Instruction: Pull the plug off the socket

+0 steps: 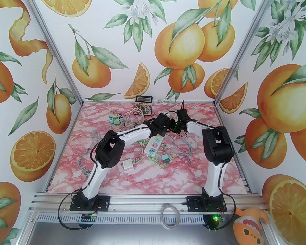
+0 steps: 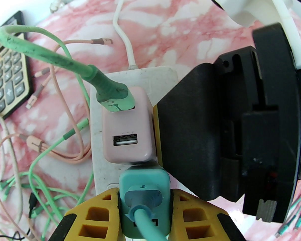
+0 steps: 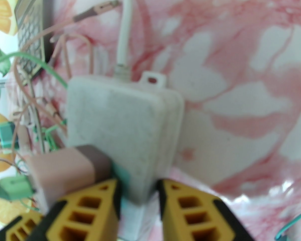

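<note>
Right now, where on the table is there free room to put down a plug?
Free: the near band of the table, between the two arm bases and in front of the white charger. The far right corner looks bare. Crowded: the middle, around the power strip and cables, up to the calculator.

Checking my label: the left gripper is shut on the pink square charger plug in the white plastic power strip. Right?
No. The left wrist view shows the left gripper shut on the teal square charger plug in the white plastic power strip, not the pink charger plug beside it.
</note>
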Tool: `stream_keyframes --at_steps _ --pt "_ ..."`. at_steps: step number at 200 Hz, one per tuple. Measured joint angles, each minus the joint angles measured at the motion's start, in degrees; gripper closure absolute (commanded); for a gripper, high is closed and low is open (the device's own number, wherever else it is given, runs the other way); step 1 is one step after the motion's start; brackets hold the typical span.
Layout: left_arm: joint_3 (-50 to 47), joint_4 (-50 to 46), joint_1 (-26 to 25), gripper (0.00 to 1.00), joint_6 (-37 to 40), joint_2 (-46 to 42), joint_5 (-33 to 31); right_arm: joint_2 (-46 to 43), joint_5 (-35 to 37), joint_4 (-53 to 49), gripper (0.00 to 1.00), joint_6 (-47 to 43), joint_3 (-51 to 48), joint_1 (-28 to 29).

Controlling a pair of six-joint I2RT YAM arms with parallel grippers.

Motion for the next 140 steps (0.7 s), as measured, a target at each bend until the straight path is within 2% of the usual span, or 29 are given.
stream_keyframes --at_steps 59,90,140 --pt "0.0 -0.6 3.8 0.84 -5.8 -0.9 8.8 -0.2 1.0 -0.3 0.70 -0.8 0.0 0.2" --pt "0.0 -1.2 4.0 0.84 -5.9 -3.2 9.2 -0.2 1.2 -0.3 0.69 -0.9 0.0 0.2" --pt "1.4 -2.6 1.7 0.84 -3.8 -4.8 6.0 -0.3 1.6 -0.3 0.66 -1.0 0.0 0.5"
